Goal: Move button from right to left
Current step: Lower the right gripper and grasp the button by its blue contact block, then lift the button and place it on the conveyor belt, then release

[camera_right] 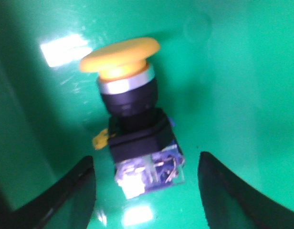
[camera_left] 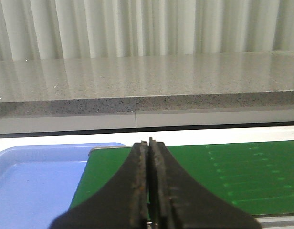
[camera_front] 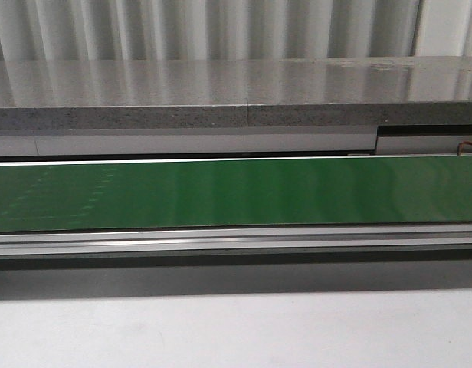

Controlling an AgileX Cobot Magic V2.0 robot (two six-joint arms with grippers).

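The button (camera_right: 132,114) is lying on its side on a glossy green surface between the right gripper's (camera_right: 147,183) spread fingers, looking light, rigid and probably easiest pinched across its boxy block, while the left gripper (camera_left: 149,191) is hanging pressed together.

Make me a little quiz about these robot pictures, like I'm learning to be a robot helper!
1. True or false: the right end effector is already squeezing the button.
2. What colour is the button's round head? A) red B) yellow C) white
3. Fill in: in the left wrist view, the left end effector is ____, and holds nothing.

Key:
1. False. Its fingers stand apart on either side of the button, not touching it.
2. B, yellow.
3. Shut. It hangs over the green belt, near a blue tray.
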